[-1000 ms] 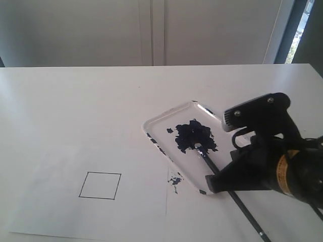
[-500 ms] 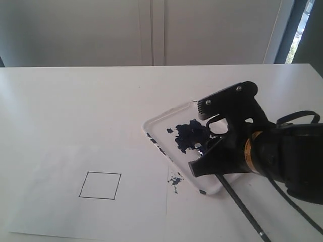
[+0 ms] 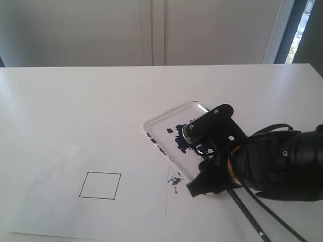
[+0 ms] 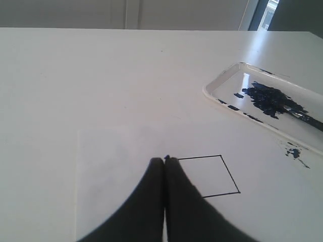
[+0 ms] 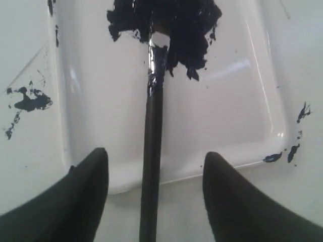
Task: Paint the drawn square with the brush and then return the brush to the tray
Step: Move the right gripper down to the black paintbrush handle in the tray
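Observation:
The brush (image 5: 152, 131) lies with its dark tip in the paint blotch (image 5: 171, 20) of the clear tray (image 5: 101, 101), its black handle running out over the rim onto the table. My right gripper (image 5: 156, 153) is open, one finger on each side of the handle, not touching it. In the exterior view that gripper (image 3: 208, 187) hangs low over the tray's (image 3: 161, 118) near corner, and the brush handle (image 3: 247, 214) trails out behind it. The drawn square (image 3: 100, 185) is unpainted on the white paper. My left gripper (image 4: 165, 160) is shut and empty, held high above the table, away from the square (image 4: 209, 176).
The paper sheet (image 3: 60, 201) lies at the front left of the white table. Paint flecks (image 3: 175, 180) mark the table between the paper and the tray. The tray (image 4: 227, 83) and its blotch (image 4: 270, 96) also show in the left wrist view. A wall stands behind the table.
My right gripper has moved left and down, from beside the tray to low over its near corner, straddling the brush handle. The brush and square are unchanged.

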